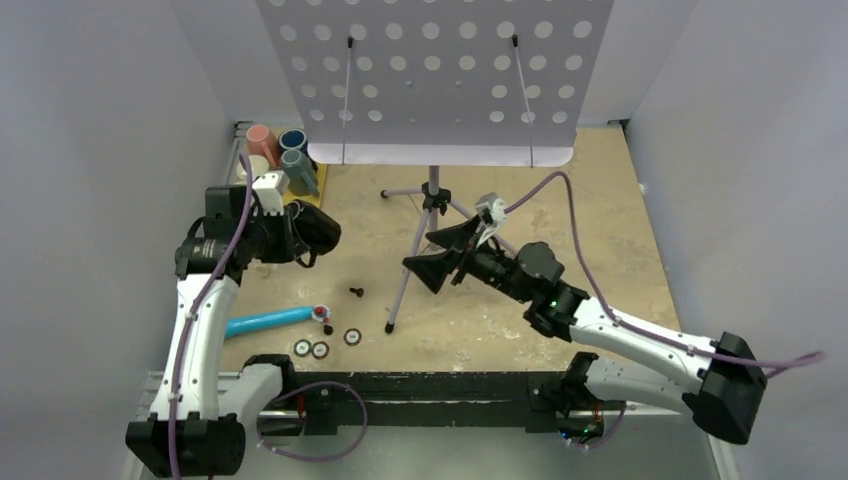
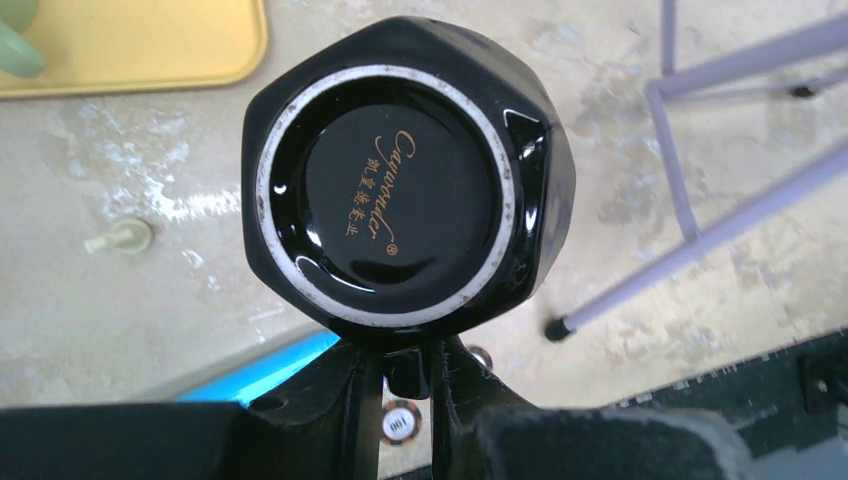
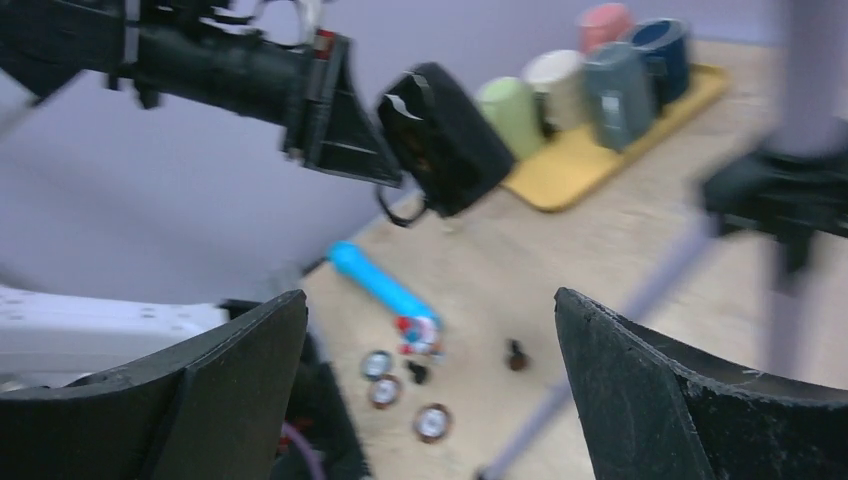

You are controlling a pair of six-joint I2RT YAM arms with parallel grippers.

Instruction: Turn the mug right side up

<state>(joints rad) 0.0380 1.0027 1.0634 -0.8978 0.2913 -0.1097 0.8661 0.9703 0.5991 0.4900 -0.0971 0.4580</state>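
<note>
Item, black mug (image 1: 318,228): we find it lifted off the counter (image 1: 560,200), toward 9 o'clock of the top view, tipped on its side; its base, white-ringed and lettered in gold, faces the left wrist camera, the mouth turned away from it

Item, left tool (image 1: 298,236): closed tight on the mug from 6 o'clock in its own wrist view; its fingers (image 2: 350,400) pinch a black part low on the mug; whether that part is the handle we cannot tell

Item, right tool (image 1: 437,255): spread wide with nothing between the jaws; we place it near the middle of the counter, just beside a leg of the stand (image 1: 432,200), pointing toward 9 o'clock at the mug, well apart from it

Item, yellow tray (image 2: 150,45): at 11 o'clock of the counter, carrying five cups (image 3: 612,88), pink, blue, grey, white and green

Item, blue tube (image 1: 268,320): lying flat at 7 o'clock, with three round discs (image 1: 320,350) near its end
</note>
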